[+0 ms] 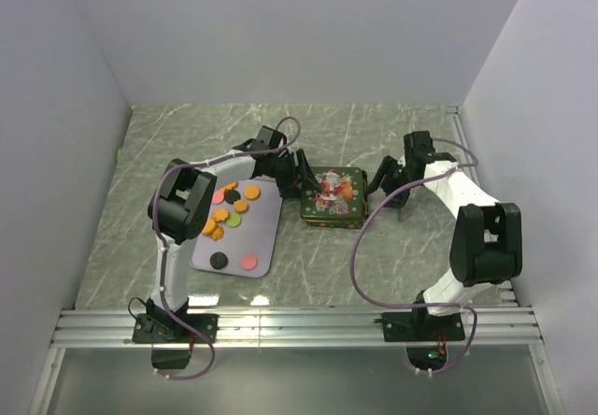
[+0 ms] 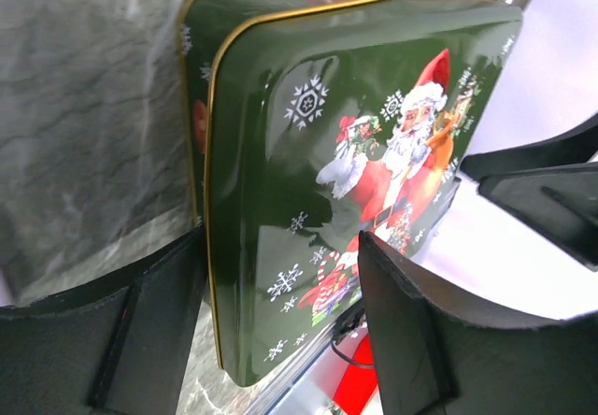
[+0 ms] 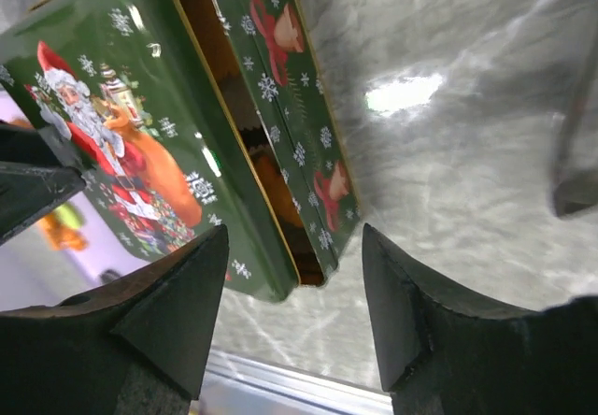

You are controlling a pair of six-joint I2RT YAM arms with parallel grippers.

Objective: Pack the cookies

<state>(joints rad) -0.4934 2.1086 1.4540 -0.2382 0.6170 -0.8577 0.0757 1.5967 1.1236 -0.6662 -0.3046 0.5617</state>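
Observation:
The cookies are small orange, pink, black and green discs lying on a pale lilac tray. A green Santa tin stands to the right of the tray. Its lid is raised and shifted off the base, and orange cookies show in the gap. My left gripper sits at the tin's left side, and its jaws straddle the lid's near corner without gripping it. My right gripper is open and empty beside the tin's right corner.
The tray and tin sit on a grey marble tabletop enclosed by white walls. A metal rail runs along the near edge by the arm bases. A strip of the tray with a green and an orange cookie shows past the lid.

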